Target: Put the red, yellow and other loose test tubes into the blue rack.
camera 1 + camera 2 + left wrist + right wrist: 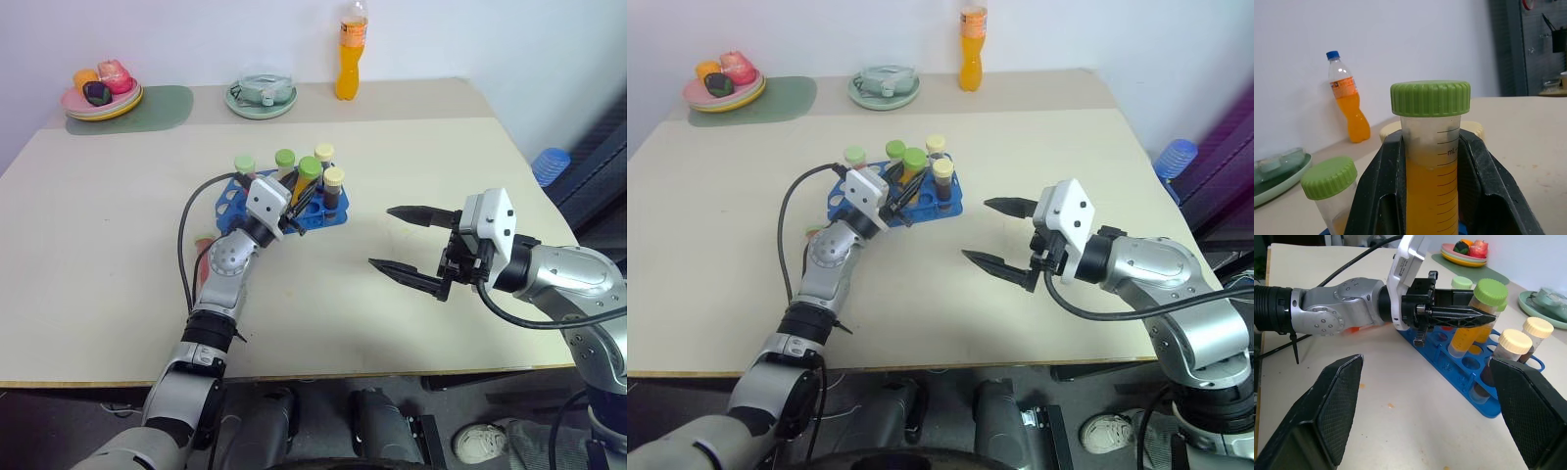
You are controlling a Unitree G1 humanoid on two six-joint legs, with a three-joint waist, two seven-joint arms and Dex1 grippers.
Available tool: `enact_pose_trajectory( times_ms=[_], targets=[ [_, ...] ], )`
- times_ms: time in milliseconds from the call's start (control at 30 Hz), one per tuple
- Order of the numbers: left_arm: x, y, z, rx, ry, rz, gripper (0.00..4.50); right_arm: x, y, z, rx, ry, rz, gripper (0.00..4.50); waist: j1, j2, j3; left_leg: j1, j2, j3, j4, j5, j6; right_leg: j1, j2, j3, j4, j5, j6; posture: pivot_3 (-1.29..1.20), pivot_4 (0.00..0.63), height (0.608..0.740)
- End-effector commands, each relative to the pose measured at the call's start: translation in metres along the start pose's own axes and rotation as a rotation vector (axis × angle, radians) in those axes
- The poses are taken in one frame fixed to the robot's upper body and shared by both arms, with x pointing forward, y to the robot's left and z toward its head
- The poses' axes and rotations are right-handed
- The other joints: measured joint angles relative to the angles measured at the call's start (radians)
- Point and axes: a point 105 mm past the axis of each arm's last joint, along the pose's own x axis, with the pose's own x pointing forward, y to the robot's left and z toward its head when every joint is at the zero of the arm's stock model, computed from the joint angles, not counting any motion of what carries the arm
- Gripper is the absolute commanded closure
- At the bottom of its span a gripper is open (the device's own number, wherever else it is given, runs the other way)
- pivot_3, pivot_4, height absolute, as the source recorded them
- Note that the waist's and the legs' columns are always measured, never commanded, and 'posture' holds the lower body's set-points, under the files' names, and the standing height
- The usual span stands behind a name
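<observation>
Near the middle of the table (411, 166), toward its far edge, the left gripper (1469, 317) is clamped on a green-capped tube of yellow liquid (1432, 161), holding it upright in the blue rack (1471, 369) among other capped tubes. The right gripper (411, 242) hangs spread wide and empty, well apart, toward the table's right edge.

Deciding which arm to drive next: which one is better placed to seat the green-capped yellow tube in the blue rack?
Left. The left gripper is shut on the green-capped tube, right over the blue rack. The right gripper hangs open and empty, off to the side.
</observation>
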Motion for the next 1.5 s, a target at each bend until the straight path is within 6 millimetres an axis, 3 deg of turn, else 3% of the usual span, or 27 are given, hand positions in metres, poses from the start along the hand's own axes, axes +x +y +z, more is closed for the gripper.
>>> enact_pose_trajectory(
  times_ms=[33, 567, 800, 833, 1000, 1033, 1167, 1300, 1433, 1500],
  targets=[
    [-0.006, 0.009, -0.008, -0.007, 0.033, 0.031, 3.73, -0.004, 0.002, 0.008, -0.029, -0.019, -0.004, 0.3, 0.0, 0.0, 0.0, 0.0, 0.0, 0.0, 0.0, 0.0, 0.0, 0.0, 0.0, 0.0, 0.0, 0.0, 0.0, 0.0, 0.15, 0.74],
    [-0.01, -0.006, -0.014, -0.066, 0.039, -0.049, 3.73, -0.015, 0.0, -0.001, 0.002, -0.006, -0.064, 0.3, 0.0, 0.0, -0.001, 0.001, 0.0, 0.0, 0.0, 0.0, 0.0, 0.001, 0.0, 0.0, 0.0, 0.0, 0.0, 0.0, 0.15, 0.74],
    [-0.01, -0.001, -0.013, -0.15, 0.038, -0.07, 3.73, -0.016, 0.002, -0.002, 0.003, -0.008, -0.075, 0.3, 0.0, 0.0, -0.001, 0.001, 0.0, 0.0, 0.0, 0.0, 0.0, 0.001, 0.001, 0.0, 0.0, 0.0, 0.0, 0.0, 0.15, 0.74],
    [-0.009, -0.001, -0.011, -0.151, 0.031, -0.066, 2.69, -0.016, 0.002, -0.002, 0.004, -0.009, -0.076, 0.3, 0.0, 0.0, -0.001, 0.001, 0.0, 0.0, 0.0, 0.0, 0.0, 0.001, 0.001, 0.0, 0.0, 0.0, 0.0, 0.0, 0.15, 0.74],
    [-0.007, 0.006, -0.004, -0.108, 0.042, -0.001, 0.3, -0.016, 0.002, -0.004, 0.006, -0.009, -0.081, 0.3, -0.001, 0.0, -0.001, 0.001, 0.0, 0.0, 0.0, 0.0, 0.001, 0.001, 0.001, 0.0, 0.0, 0.0, 0.0, 0.0, 0.15, 0.74],
    [-0.008, 0.007, -0.001, -0.1, 0.04, 0.001, 0.03, -0.016, 0.002, -0.004, 0.007, -0.009, -0.08, 0.3, -0.001, 0.0, -0.001, 0.001, 0.0, 0.0, 0.0, 0.0, 0.001, 0.001, 0.001, 0.0, 0.0, 0.0, 0.0, 0.0, 0.15, 0.74],
    [-0.009, 0.007, 0.024, -0.13, -0.036, -0.032, 0.03, -0.015, 0.001, -0.006, 0.012, -0.013, -0.073, 0.3, 0.0, 0.0, -0.001, 0.001, 0.0, 0.0, 0.0, 0.0, 0.001, 0.001, 0.001, 0.0, 0.0, 0.0, 0.0, 0.0, 0.15, 0.74],
    [-0.013, 0.016, 0.064, -0.165, -0.139, -0.022, 0.03, -0.009, -0.001, -0.009, 0.025, -0.022, -0.045, 0.3, -0.002, 0.0, -0.001, 0.0, 0.0, 0.0, 0.0, 0.0, 0.001, 0.001, 0.001, 0.0, 0.0, 0.0, 0.0, 0.0, 0.15, 0.74],
    [-0.018, 0.04, 0.088, -0.33, -0.156, 0.083, 0.03, -0.003, -0.003, -0.011, 0.033, -0.038, -0.022, 0.3, -0.002, 0.0, -0.001, 0.001, 0.0, 0.0, 0.0, 0.0, 0.0, 0.001, 0.001, 0.0, 0.0, 0.0, 0.0, 0.0, 0.15, 0.74],
    [-0.02, 0.051, 0.089, -0.448, -0.121, 0.155, 0.03, -0.001, -0.004, -0.012, 0.035, -0.045, -0.018, 0.3, -0.001, 0.0, -0.001, 0.001, 0.0, 0.0, 0.0, 0.0, 0.0, 0.001, 0.001, 0.0, 0.0, 0.0, 0.0, 0.0, 0.15, 0.74]
  ],
)
